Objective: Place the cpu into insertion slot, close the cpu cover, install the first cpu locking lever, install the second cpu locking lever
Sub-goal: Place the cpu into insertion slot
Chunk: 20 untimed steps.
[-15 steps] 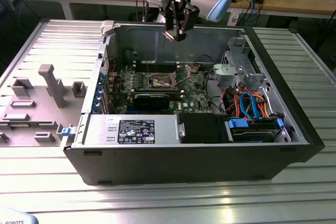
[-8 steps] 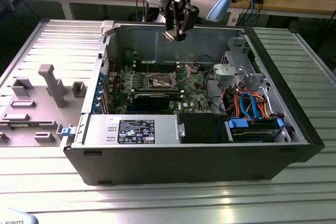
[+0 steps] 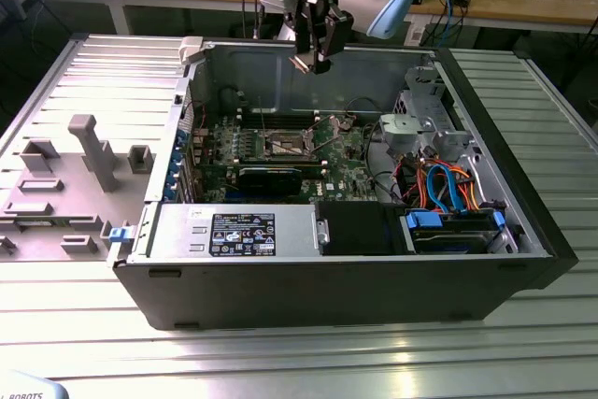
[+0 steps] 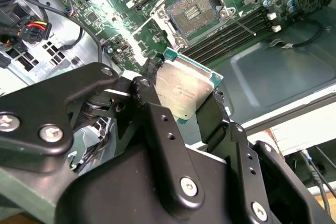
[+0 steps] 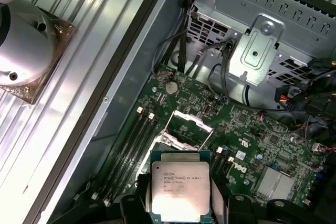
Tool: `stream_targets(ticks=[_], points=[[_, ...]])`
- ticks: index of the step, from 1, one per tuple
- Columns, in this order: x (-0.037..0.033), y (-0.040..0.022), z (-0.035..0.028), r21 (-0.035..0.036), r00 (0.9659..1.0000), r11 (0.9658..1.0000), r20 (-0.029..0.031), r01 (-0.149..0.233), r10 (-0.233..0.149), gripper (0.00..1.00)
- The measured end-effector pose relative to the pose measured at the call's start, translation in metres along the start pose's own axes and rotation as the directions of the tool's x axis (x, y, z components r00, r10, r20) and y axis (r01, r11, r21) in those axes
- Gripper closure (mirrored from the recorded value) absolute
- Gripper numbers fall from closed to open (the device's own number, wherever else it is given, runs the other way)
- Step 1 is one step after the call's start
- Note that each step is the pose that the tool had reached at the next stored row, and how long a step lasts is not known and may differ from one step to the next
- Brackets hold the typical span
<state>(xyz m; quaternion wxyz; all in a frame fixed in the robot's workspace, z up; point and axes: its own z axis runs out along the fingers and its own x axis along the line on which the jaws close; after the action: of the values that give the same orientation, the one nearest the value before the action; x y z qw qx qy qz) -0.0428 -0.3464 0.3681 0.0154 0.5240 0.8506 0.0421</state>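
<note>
The tool point(image 3: 312, 61) is hanging above the open computer case point(image 3: 327, 287) sitting on the desk point(image 3: 280, 352), clenching the cpu point(image 5: 180, 191) by its edges. Inside the case, the insertion slot point(image 5: 184, 132) is lying uncovered on the motherboard point(image 5: 262, 145), with memory slots point(image 5: 131, 145) running just beside it.

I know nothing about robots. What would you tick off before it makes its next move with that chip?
1. The cpu held between the fingers of the gripper: ok.
2. The insertion slot empty, contacts exposed: ok.
3. The cpu cover raised off the slot: ok.
4. The cpu squarely above the slot: cannot tell.
5. The cpu turned the right way for the slot: cannot tell.
</note>
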Motion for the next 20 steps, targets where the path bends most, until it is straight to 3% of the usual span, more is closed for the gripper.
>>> stream_targets(ticks=[20], points=[[0.0000,0.0000,0.0004,-0.0017,0.9968,0.9968,0.0070,-0.080,0.080,0.46]])
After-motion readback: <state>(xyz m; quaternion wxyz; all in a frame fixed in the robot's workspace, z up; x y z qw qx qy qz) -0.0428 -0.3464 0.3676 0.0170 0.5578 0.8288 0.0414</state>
